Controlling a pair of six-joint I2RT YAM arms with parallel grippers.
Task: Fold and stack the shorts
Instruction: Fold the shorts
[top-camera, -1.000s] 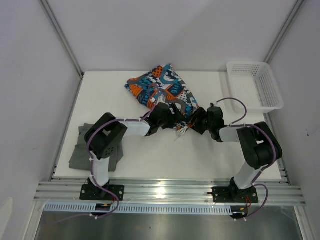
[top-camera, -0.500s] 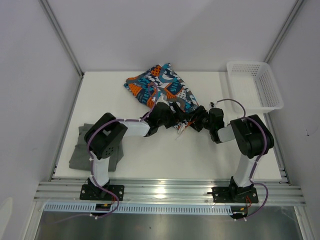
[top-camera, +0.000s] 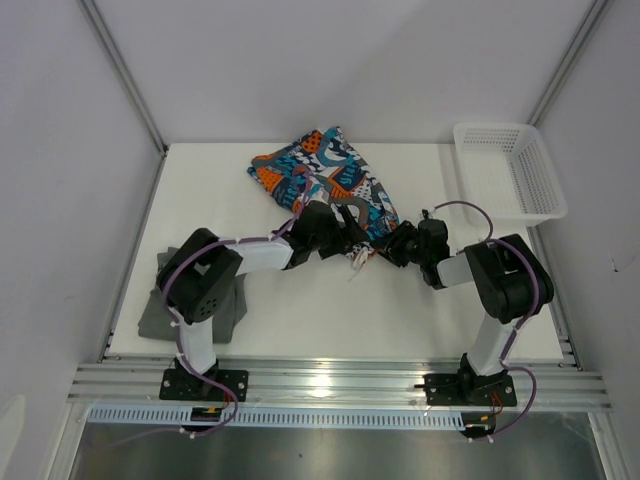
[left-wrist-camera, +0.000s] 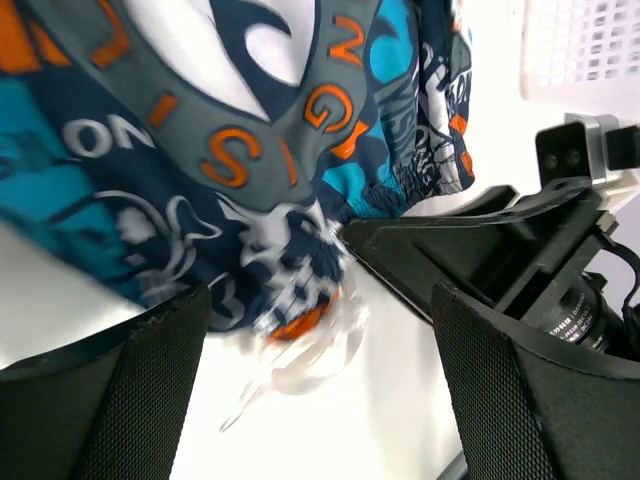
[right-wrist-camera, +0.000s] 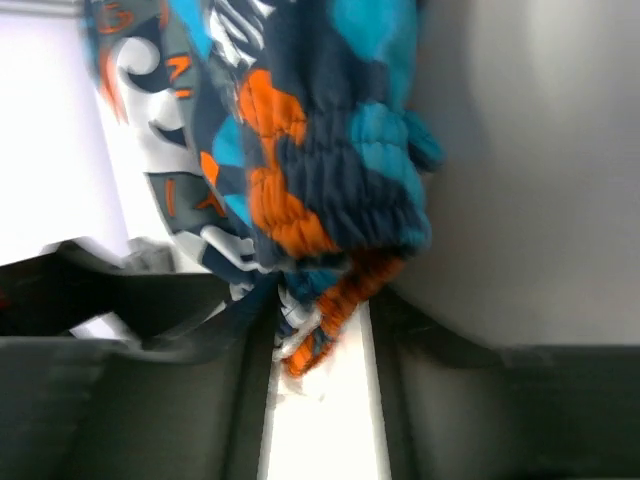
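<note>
1. Two shorts: the patterned shorts (top-camera: 322, 178) lie at twelve o'clock on the table (top-camera: 330, 310), the grey shorts (top-camera: 153, 312) at eight o'clock.
2. The right gripper (right-wrist-camera: 318, 345) is closing on the patterned waistband edge; the left gripper (left-wrist-camera: 320, 330) gapes beside it, holding nothing.
3. Likely step: gripping for the fold; next, the left must close on cloth.

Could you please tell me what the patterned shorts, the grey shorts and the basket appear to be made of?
Patterned shorts: thin printed cloth, matte, with a gathered elastic waistband; possibly synthetic. Grey shorts: soft matte fabric lying limp; weave too small to tell. Basket: rigid white plastic, moulded mesh.
</note>
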